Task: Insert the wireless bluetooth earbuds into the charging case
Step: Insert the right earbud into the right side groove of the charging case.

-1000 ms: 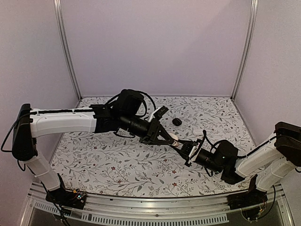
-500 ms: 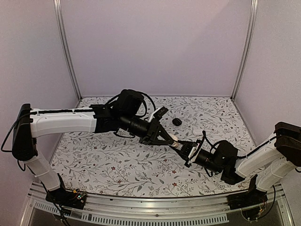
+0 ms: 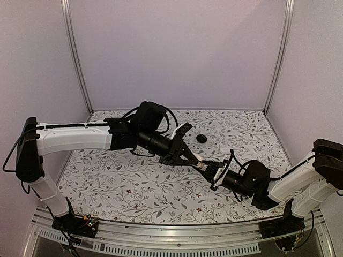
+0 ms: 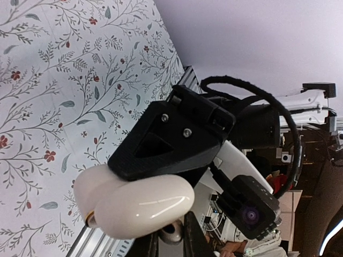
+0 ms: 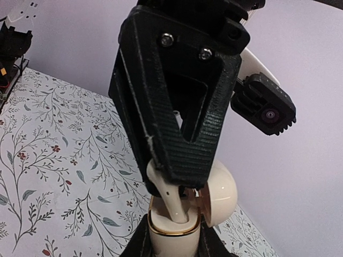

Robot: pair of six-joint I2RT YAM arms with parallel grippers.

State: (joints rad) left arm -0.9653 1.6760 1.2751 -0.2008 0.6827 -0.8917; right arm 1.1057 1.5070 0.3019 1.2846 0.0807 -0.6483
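White earbud partly entered into the case, not yet seated

The open case (image 5: 172, 229) is clamped in the right gripper (image 3: 211, 170) above the surface (image 3: 123, 184). The white earbud (image 5: 170, 201), apparently pinched by the left gripper (image 3: 199, 164), is lowered stem-first into its slot.

The left arm (image 3: 75, 136) is reaching in from the left over the floral table cover (image 3: 118, 182). Its left gripper (image 3: 195, 160) is pointing down and to the right, tips touching a small pale charging case (image 3: 200, 163). The right gripper (image 3: 210, 169) is facing it nose to nose from the right, tips at the same case. It's too small here to judge the grips. A small black rounded thing (image 3: 201, 138) is lying just behind, apart from both.
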